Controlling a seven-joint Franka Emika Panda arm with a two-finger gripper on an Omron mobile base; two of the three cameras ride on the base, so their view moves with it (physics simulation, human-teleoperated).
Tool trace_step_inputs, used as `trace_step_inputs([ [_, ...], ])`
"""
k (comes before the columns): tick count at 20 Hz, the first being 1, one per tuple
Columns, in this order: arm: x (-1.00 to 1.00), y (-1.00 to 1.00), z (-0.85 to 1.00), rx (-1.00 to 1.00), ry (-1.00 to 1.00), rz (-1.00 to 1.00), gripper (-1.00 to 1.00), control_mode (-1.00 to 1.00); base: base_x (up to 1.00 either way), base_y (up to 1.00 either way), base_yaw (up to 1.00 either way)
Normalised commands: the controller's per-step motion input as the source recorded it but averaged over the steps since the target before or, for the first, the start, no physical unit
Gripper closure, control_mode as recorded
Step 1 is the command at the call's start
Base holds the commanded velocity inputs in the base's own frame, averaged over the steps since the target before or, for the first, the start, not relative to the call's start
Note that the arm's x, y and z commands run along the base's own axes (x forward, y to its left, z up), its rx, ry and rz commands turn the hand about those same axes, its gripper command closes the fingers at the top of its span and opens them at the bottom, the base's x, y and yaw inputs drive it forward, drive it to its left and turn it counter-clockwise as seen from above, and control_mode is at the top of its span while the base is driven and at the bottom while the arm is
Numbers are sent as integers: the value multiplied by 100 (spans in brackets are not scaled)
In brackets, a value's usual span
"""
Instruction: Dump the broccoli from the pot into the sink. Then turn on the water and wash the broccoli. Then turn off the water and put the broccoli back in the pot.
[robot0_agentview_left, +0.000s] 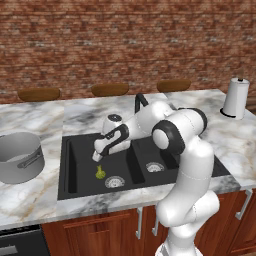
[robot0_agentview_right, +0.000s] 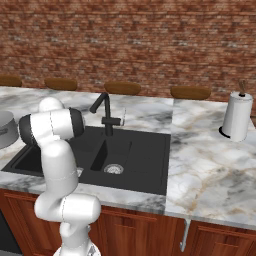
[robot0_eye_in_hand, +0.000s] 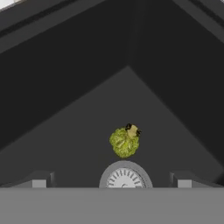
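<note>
At the far left of the marble bench (robot0_agentview_left: 35, 197) stands one grey metal pot (robot0_agentview_left: 19, 157), upright, with a loop handle on its near side; its inside can be seen from the left base view. To its right, set into the bench, lies one matte black sink (robot0_agentview_left: 67, 172) with two basins, a larger one on the left and a smaller one on the right, each with one round silver drain, two drains in all. On the floor of the larger basin lies the single broccoli (robot0_agentview_left: 100, 173), a small yellow-green floret, just left of that basin's drain (robot0_agentview_left: 114, 182) and close beside it. In the hand view the broccoli (robot0_eye_in_hand: 125, 141) sits just beyond the drain (robot0_eye_in_hand: 125, 177), its pale stalk turned away from the camera. The pincer (robot0_agentview_left: 98, 153) hangs over the larger basin, above the floret and apart from it, its jaws spread wide and holding nothing; the two fingertips (robot0_eye_in_hand: 39, 183) stand far apart at either side of the drain in the hand view. One black faucet (robot0_agentview_right: 104, 114) rises behind the sink. Along the far edge of the bench three brown wooden stool seats (robot0_agentview_left: 110, 89) show in the left base view. At the far right stands one upright paper towel roll (robot0_agentview_left: 236, 98) on a dark base.
</note>
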Motion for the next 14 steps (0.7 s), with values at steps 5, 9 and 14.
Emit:
trace_step_inputs([
  [5,0,-8,-22,0,0,0,-100,-100,0,0,0],
  [9,0,-5,-24,0,0,0,-100,-100,0,0,0],
  [14,0,-1,-27,0,0,0,-100,-100,0,0,0],
])
